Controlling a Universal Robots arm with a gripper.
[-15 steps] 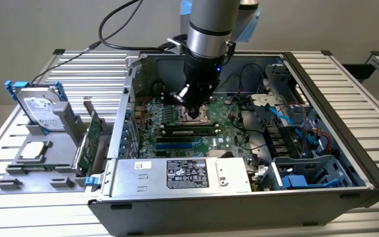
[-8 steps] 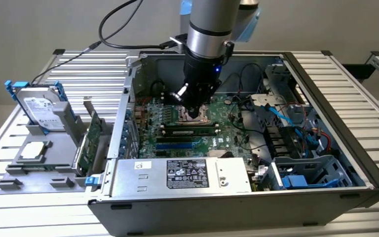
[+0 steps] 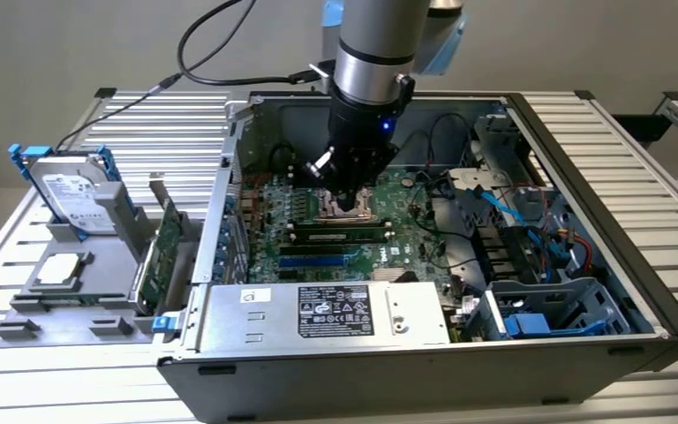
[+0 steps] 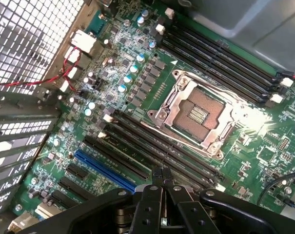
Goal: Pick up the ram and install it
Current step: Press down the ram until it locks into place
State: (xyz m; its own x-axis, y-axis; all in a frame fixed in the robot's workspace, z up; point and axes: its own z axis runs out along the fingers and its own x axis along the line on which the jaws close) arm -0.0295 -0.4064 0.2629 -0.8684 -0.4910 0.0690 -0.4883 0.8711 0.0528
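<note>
The claw (image 3: 342, 196) hangs with its fingers pressed together on nothing, their tips over the black memory slots (image 4: 152, 156) just beside the open CPU socket (image 4: 196, 114), near the middle of the motherboard (image 3: 404, 252). The ram (image 3: 339, 235) appears to stand on edge in one of those slots, on the socket's side toward the case's (image 3: 621, 274) power-supply end. It should handle as a light, stiff, thin board, fragile at its chips and contacts; by my judgement the hold belongs on the long top edge, pinching the two flat faces
</note>
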